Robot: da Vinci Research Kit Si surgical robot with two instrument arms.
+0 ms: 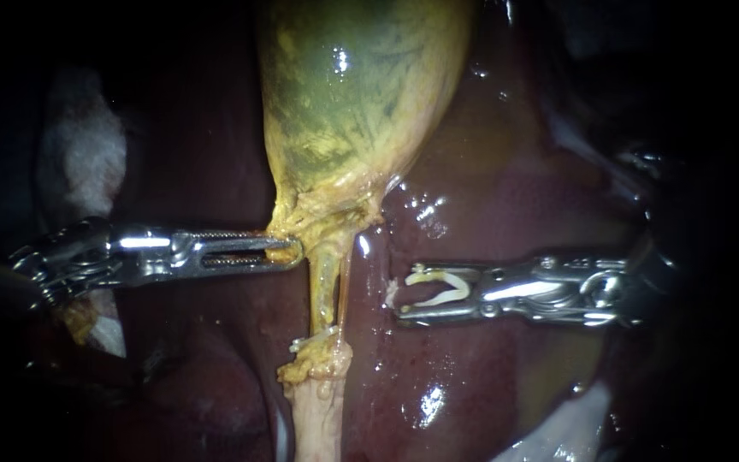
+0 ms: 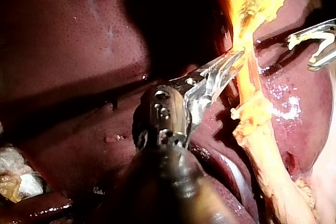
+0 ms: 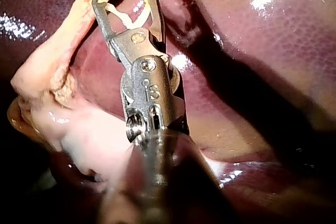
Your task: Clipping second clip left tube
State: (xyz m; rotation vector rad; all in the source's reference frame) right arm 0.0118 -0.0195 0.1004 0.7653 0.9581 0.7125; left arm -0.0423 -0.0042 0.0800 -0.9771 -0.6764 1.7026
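1. At twelve o'clock in the endoscope view we have the green-yellow gallbladder [image 1: 352, 85], lying on the dark red liver [image 1: 489, 188] and narrowing to a neck near centre.
2. Coming in from nine o'clock, our left instrument [image 1: 292, 251] has its jaws clamped on the gallbladder right at that neck, with yellow tissue pinched between them.
3. From the neck, the tube [image 1: 325, 287] runs toward six o'clock, down to a ragged yellow clump [image 1: 318, 358].
4. From three o'clock comes our right instrument [image 1: 404, 293]. Its jaws stand apart, gripping a pale clip [image 1: 428, 277] seated between them, one leg along each jaw.
5. We see that clip at the tube's three o'clock, near it but not touching, with glistening liver between them.
6. On the right wrist view, the tube lies beside the clip's open end, outside it.
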